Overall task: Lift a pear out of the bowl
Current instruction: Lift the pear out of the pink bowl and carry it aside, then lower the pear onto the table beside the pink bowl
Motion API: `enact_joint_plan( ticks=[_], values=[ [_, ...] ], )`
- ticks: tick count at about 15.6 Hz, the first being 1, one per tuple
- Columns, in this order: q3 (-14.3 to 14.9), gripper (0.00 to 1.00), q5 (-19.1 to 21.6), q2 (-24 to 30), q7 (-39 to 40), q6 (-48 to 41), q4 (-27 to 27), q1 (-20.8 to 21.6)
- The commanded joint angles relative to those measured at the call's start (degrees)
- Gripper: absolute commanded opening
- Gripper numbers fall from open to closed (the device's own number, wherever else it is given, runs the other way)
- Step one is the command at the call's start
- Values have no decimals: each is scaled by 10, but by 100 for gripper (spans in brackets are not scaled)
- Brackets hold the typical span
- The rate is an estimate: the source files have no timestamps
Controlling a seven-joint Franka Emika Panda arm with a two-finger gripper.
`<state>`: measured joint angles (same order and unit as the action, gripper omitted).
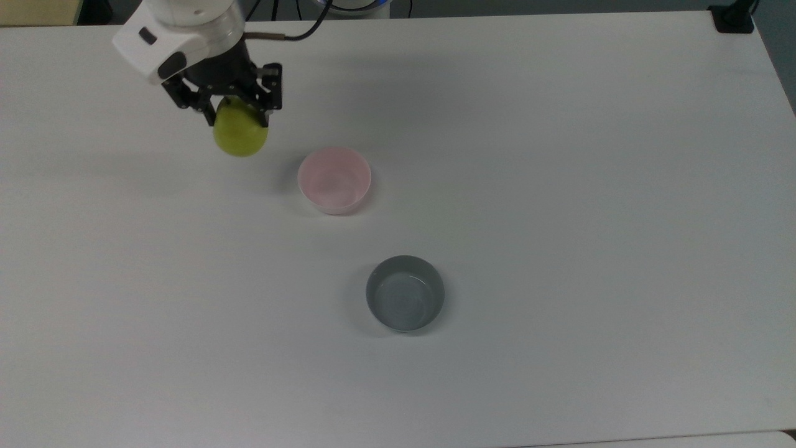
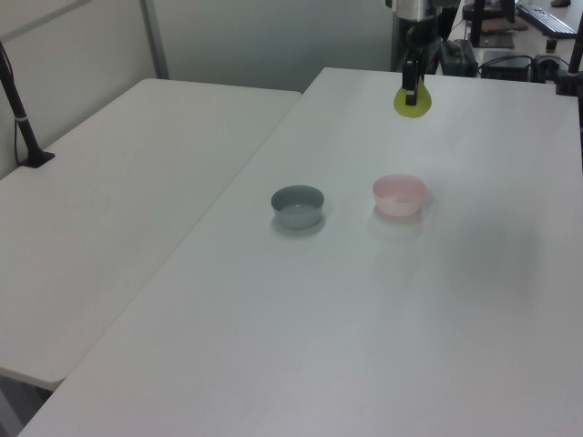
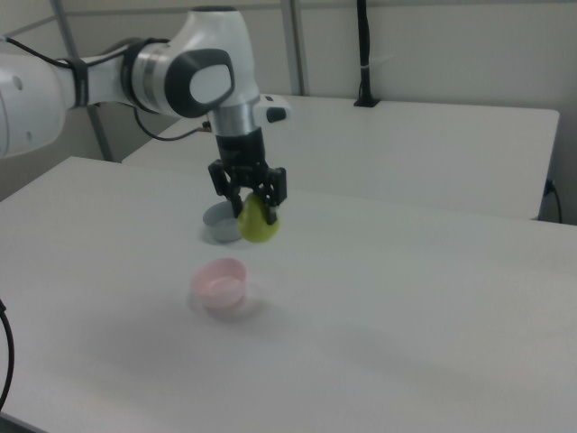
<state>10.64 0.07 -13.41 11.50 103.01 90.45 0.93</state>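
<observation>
While the gripper (image 1: 241, 118) hangs above the white counter (image 1: 559, 186), its black fingers (image 1: 271, 99) are closed on the upper part of the pear (image 1: 240, 135), which hangs below them clear of the surface. In the top view the yellow-green fruit sits to the upper left of the pink bowl (image 1: 334, 180), apart from its rim and not over it. In the right view the pear (image 3: 259, 220) hangs higher than the bowl (image 3: 219, 282) and toward the right view's right of it; in the left view the pear (image 2: 413, 98) hangs above and behind the bowl (image 2: 399, 195).

One grey bowl (image 1: 405, 292) stands on the counter well apart from the pink one, toward the top view's lower right, and both bowls look empty. In the right view the grey bowl (image 3: 217, 224) is partly hidden behind the pear and the fingers. Nothing lies between the held fruit and the pink bowl.

A second white table (image 2: 109, 209) stands beside the counter in the left view, with a dark post (image 2: 20, 114) at its edge.

Counted: one pear, one pink bowl, one grey bowl, one arm (image 3: 135, 77).
</observation>
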Motion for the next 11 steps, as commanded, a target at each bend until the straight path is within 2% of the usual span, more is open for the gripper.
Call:
enact_joint_plan(
  ticks=[1,8,11],
  values=[
    [8,47,6,-41,-8,46,-2,-17],
    [7,48,-9,-122,-11,128,16,-41],
    [8,50,-14,-137,-12,149,16,-45]
  ],
)
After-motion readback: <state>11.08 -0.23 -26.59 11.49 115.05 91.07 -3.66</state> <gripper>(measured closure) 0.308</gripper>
